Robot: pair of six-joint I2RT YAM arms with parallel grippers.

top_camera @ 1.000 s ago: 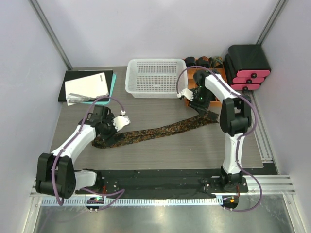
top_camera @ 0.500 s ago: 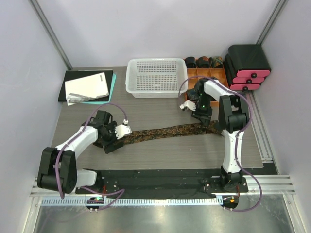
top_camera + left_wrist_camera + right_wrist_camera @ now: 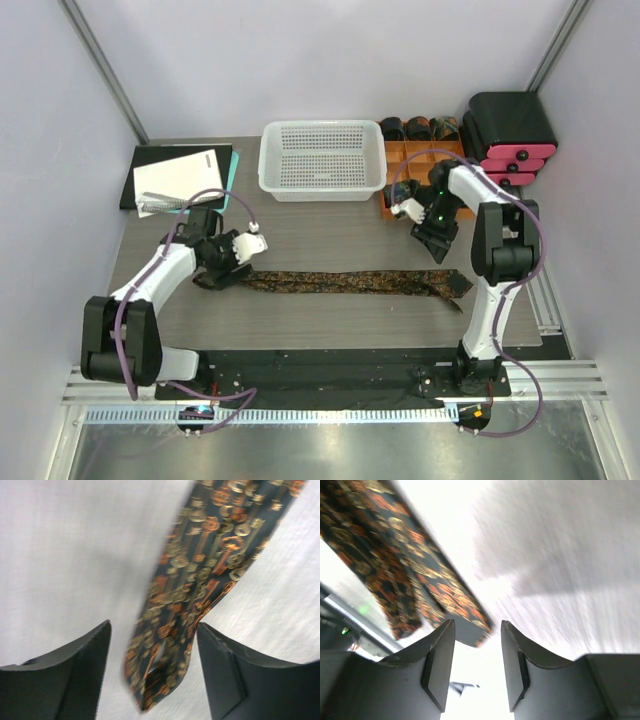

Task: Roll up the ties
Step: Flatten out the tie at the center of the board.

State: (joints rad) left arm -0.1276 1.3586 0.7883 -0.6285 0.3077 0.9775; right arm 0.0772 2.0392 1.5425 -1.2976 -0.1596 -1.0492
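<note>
A dark tie [image 3: 350, 282] with a brown-gold pattern lies flat and nearly straight across the table. Its wide pointed end [image 3: 455, 290] is on the right. My left gripper [image 3: 228, 268] sits at the folded end on the left. In the left wrist view that folded end [image 3: 170, 645] runs between the jaws of the left gripper [image 3: 154, 625], which stand apart and open. My right gripper [image 3: 437, 240] hovers just beyond the wide end. In the right wrist view it [image 3: 477, 622] is open and empty, the tie [image 3: 425, 585] lying past its fingertips.
A white mesh basket [image 3: 320, 160] stands at the back centre. Right of it an orange tray [image 3: 425, 150] holds rolled ties, beside a black and pink box [image 3: 510, 135]. A notebook [image 3: 180, 180] lies back left. A black mat [image 3: 330, 365] runs along the near edge.
The tie has been drawn toward the near edge and laid out straight. My right gripper has let go of the wide end and drawn back. My left gripper's jaws have narrowed around the folded end.
</note>
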